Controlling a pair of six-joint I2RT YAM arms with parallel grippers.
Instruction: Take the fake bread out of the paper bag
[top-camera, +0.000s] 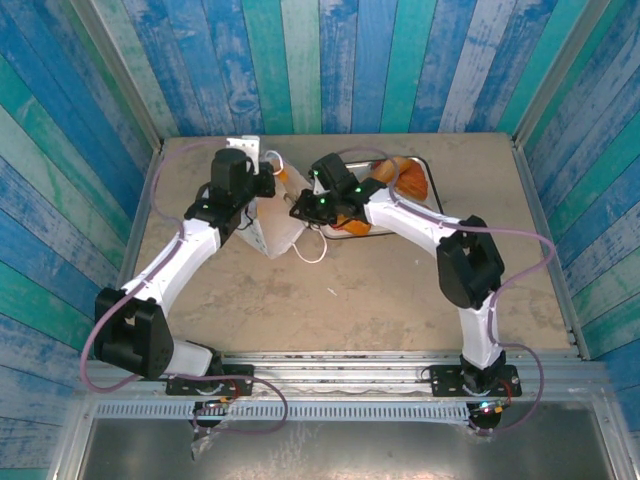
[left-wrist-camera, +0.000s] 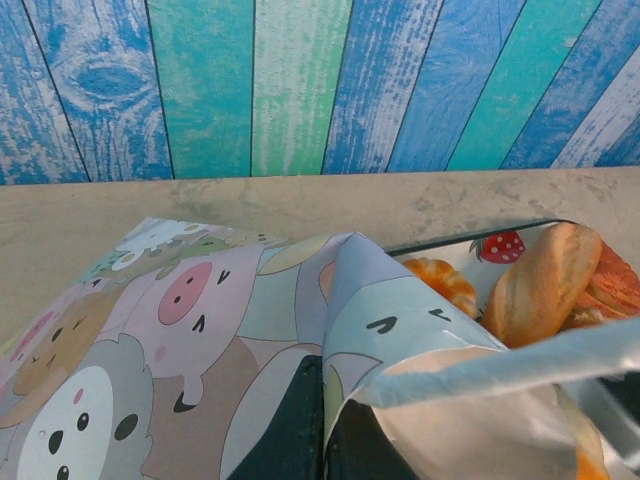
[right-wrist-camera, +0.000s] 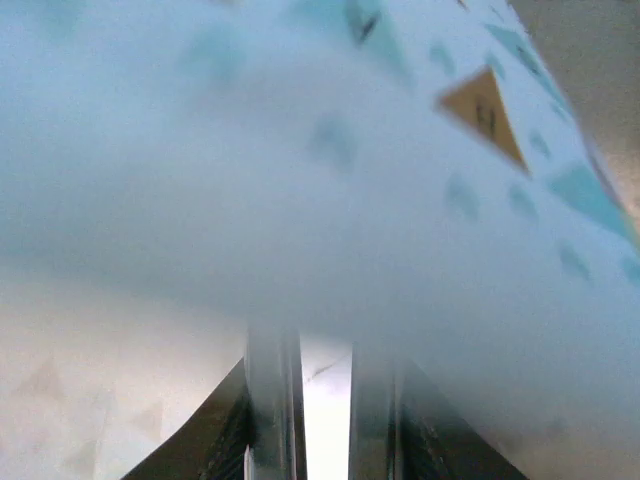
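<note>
The paper bag (top-camera: 278, 228) stands left of the table's middle, its cord handle (top-camera: 315, 250) trailing forward. In the left wrist view its outside (left-wrist-camera: 200, 330) carries pastel cartoon animals. My left gripper (top-camera: 262, 185) (left-wrist-camera: 322, 400) is shut on a fold of the bag's rim. My right gripper (top-camera: 300, 207) (right-wrist-camera: 325, 400) is at the bag's right side; its fingers stand close together with white paper between them, and the blurred bag wall (right-wrist-camera: 300, 150) hides its tips. Golden fake bread (top-camera: 410, 178) (left-wrist-camera: 540, 285) lies on the tray. Another orange piece (top-camera: 352, 228) sits under the right wrist.
The strawberry-print tray (top-camera: 432, 180) (left-wrist-camera: 470, 252) lies right of the bag at the back. Blue and green plank walls close in the table at the back and sides. A metal rail (top-camera: 340, 360) runs along the near edge by the arm bases.
</note>
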